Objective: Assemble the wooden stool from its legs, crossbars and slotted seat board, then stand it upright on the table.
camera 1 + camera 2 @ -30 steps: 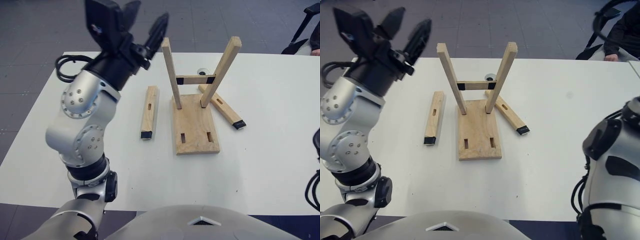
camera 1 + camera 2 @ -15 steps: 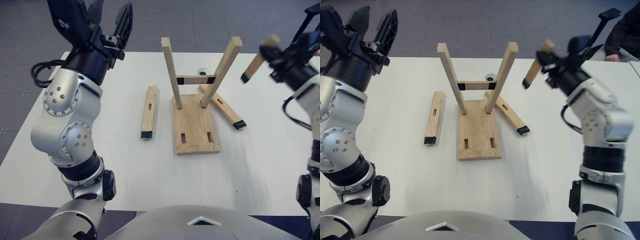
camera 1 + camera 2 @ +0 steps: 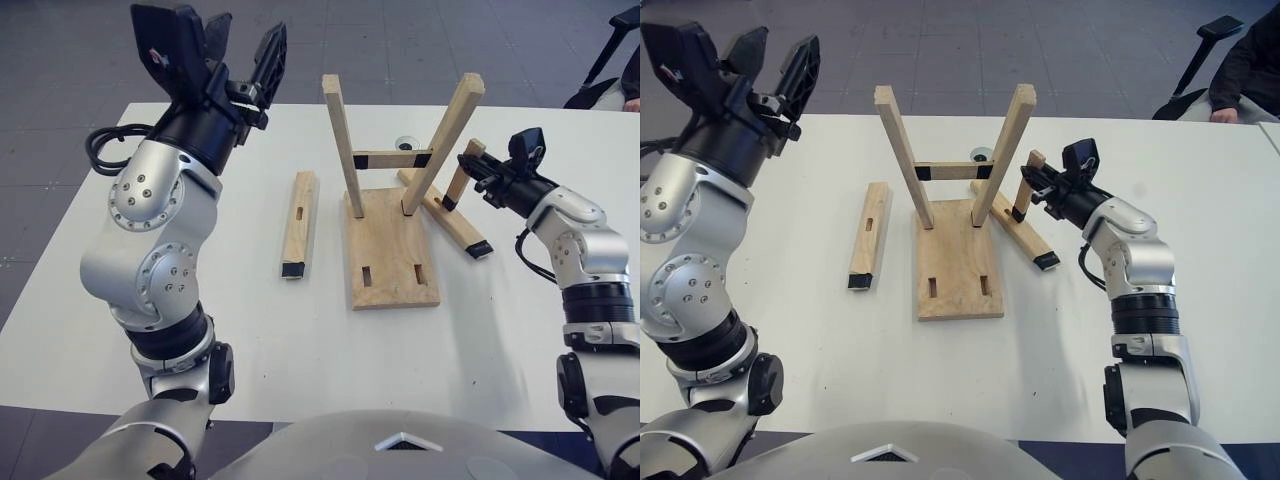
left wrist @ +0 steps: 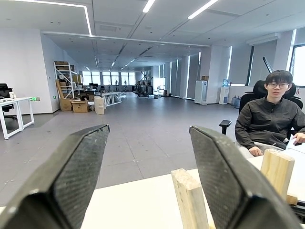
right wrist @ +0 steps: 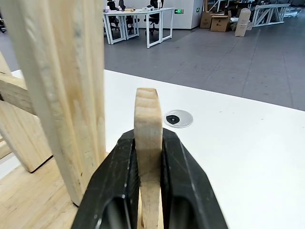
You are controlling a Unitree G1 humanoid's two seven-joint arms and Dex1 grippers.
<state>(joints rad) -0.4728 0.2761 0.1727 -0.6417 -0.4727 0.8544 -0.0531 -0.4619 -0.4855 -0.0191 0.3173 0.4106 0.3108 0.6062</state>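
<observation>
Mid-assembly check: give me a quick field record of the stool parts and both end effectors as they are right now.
seat board: flat on table; two near slots empty
left standing leg, right standing leg: in far slots, joined by fitted crossbar
left loose leg: lying left of board
right loose leg: lying right of board
left end effector: open, empty, raised over table's far left
right end effector: shut on held crossbar, close beside right standing leg
</observation>
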